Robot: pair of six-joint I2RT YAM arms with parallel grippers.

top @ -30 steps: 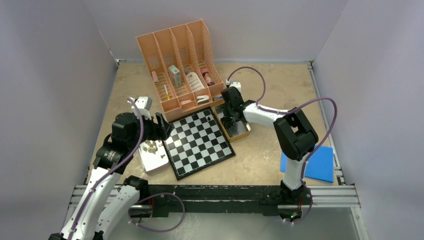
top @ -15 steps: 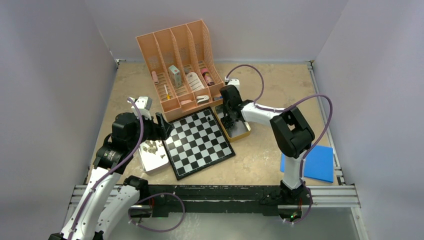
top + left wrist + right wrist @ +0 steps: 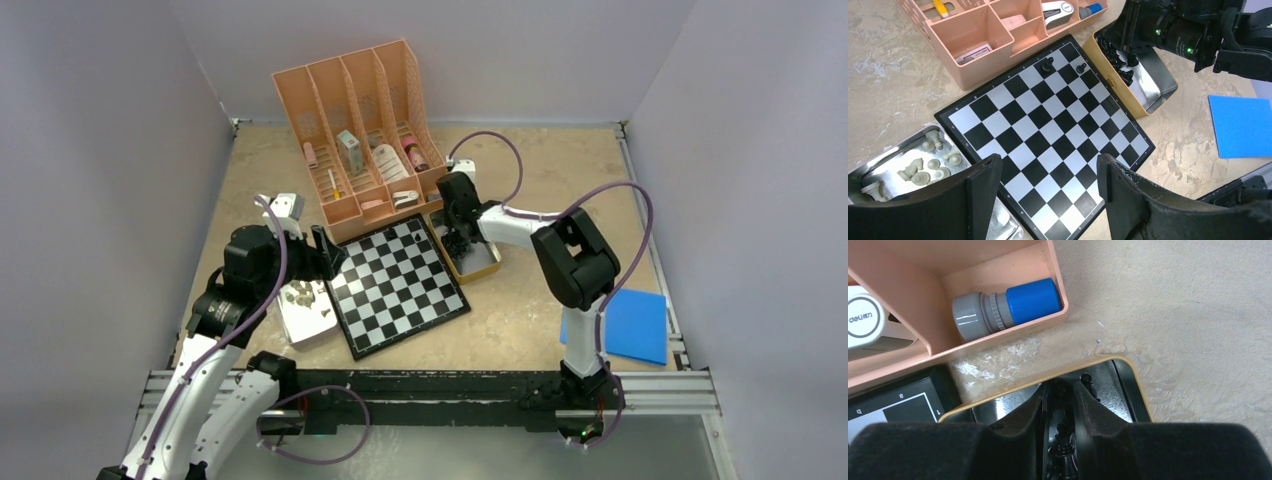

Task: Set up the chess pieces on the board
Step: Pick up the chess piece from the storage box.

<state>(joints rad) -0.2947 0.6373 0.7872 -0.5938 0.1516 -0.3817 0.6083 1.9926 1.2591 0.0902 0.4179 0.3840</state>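
White case [image 3: 868, 327] marked "deli" lies beyond right hand [image 3: 1062, 391] closing on black piece [image 3: 1063, 432]; left hand [image 3: 1048, 164] wide.

- One board [image 3: 1048, 135] lay in the middle.
- Two black chess pieces [image 3: 1047, 64] stood on it near its far right corner. More lay heaped in the right tray, too bunched to count.
- Eight pale chess pieces [image 3: 921, 177] could be counted in the left tray, part of which was hidden.
- Two metal trays flanked the board: a silver tray [image 3: 883, 157] on the left and a gold-edged tray [image 3: 1160, 92] on the right.
- One pink organizer [image 3: 345, 90] with four upright slots stood at the far side.
- One blue sheet [image 3: 1243, 125] lay near right.
- One blue-capped grey tube [image 3: 1008, 307] lay in the organizer.
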